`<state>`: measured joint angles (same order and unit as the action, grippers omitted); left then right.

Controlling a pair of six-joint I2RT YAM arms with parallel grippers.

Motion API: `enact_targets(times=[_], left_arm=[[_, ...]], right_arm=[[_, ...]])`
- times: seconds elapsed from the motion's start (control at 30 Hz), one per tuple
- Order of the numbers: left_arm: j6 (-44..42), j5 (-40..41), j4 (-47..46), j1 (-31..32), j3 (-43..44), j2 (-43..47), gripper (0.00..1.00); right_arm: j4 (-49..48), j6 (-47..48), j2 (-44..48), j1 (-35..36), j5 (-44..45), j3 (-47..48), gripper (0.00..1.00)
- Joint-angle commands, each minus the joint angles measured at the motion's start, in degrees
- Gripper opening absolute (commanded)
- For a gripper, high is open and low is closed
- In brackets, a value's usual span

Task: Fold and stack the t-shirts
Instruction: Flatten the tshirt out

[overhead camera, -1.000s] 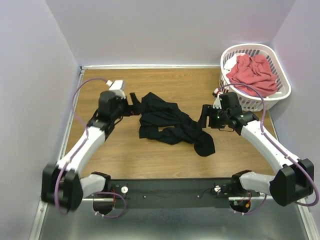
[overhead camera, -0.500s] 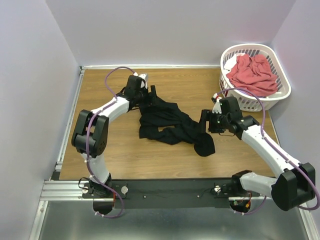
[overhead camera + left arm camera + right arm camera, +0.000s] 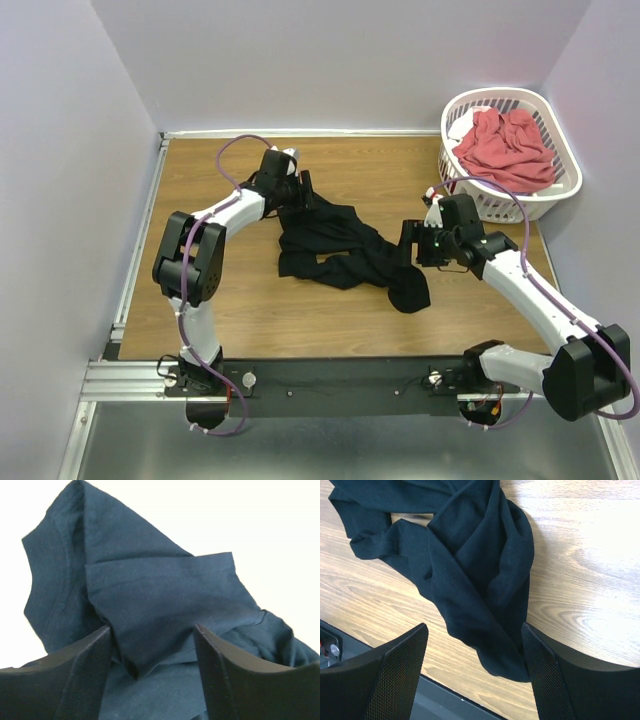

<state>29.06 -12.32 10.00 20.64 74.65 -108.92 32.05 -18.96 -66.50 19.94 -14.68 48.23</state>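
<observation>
- A black rail [image 3: 330, 378] is running along the near edge of the table [image 3: 240, 310], carrying both arm bases. The right base is partly cut off by its own arm.
- The black t-shirt [image 3: 340, 245] is lying crumpled in the middle of the table. It is twisted into a rope-like bundle, so sleeves and neck are hard to tell apart.
- The right gripper [image 3: 408, 243] is hovering at the near right end of this shirt with its fingers spread wide and nothing between them.
- In the right wrist view, the gripper [image 3: 472, 630] is looking down on the shirt's rounded end [image 3: 480, 580], which is lying on bare wood. The far part of the cloth is cut off by the frame.
- The left gripper [image 3: 303, 188] is sitting at the far left end of the black shirt.
- In the left wrist view, its fingers [image 3: 85, 680] are standing wide apart, with a fold of cloth [image 3: 150, 610] showing a stitched hem between them. Whether the pads are touching the cloth is unclear, and the background is washing out to white.
- The coral-red t-shirt [image 3: 505, 145] is lying bunched in the white basket [image 3: 572, 182] at the far right, its lower part hidden by the basket's side.
</observation>
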Motion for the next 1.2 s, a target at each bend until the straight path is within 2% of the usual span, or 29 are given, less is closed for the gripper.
enact_targets(times=[0.0,0.23,0.27,0.47,0.53,0.57,0.6,0.67,0.7,0.73,0.8,0.83,1.0,1.1,1.17], left_arm=[[0.74,0.72,-0.33,0.54,2.6,-1.47,0.68],[0.65,1.42,-0.16,0.98,3.22,-2.17,0.64],[0.65,1.33,-0.24,1.06,3.31,-2.34,0.57],[-0.93,0.89,-0.07,1.42,3.48,-3.23,0.38],[-1.81,2.82,0.63,1.24,3.75,-1.92,0.25],[-2.77,4.74,0.9,1.24,3.83,-1.12,0.14],[-3.21,5.63,1.25,1.07,4.27,0.45,0.09],[-4.27,7.39,1.78,0.54,4.8,2.22,0.02],[-5.32,8.79,2.3,-0.25,5.58,3.96,0.0],[-5.85,9.24,2.65,-0.69,5.94,4.68,0.0],[-6.99,10.2,3.18,-2.44,6.9,6.0,0.0],[-7.87,10.73,3.53,-3.06,7.61,6.53,0.0],[-10.77,10.3,4.5,-8.51,13.05,7.68,0.0],[-11.57,8.37,7.91,-12.64,23.49,4.61,0.0],[-12.62,7.92,10.73,-14.48,35.69,1.02,0.0]], right_arm=[[-1.38,1.12,-0.73,0.45,0.26,-0.85,0.82],[-1.56,0.59,-0.65,0.45,1.75,-1.64,0.82],[-1.56,0.24,-1.17,0.45,2.11,-1.91,0.82],[-2.35,-1.34,-1.97,0.45,4.21,-3.49,0.81],[-2.52,-1.52,-2.05,0.53,5.01,-3.84,0.78],[-2.52,-1.34,-2.14,0.45,4.92,-3.84,0.76],[-2.61,-1.25,-2.32,0.36,4.4,-3.93,0.74],[-2.78,-1.08,-2.76,0.45,3.61,-3.67,0.56],[-2.96,-0.99,-3.37,0.45,2.73,-3.49,0.34],[-3.14,-0.99,-3.63,0.45,2.2,-3.23,0.23],[-3.57,-0.99,-4.07,0.45,1.15,-2.26,0.05],[-4.01,-0.9,-4.34,0.45,0.97,-1.74,0.01],[-3.93,1.28,-8.72,0.45,6.75,6.6,0.01],[-3.84,3.57,-13.89,0.45,13.87,18.01,0.01],[-3.84,5.15,-16.89,0.36,19.39,28.99,0.01]])
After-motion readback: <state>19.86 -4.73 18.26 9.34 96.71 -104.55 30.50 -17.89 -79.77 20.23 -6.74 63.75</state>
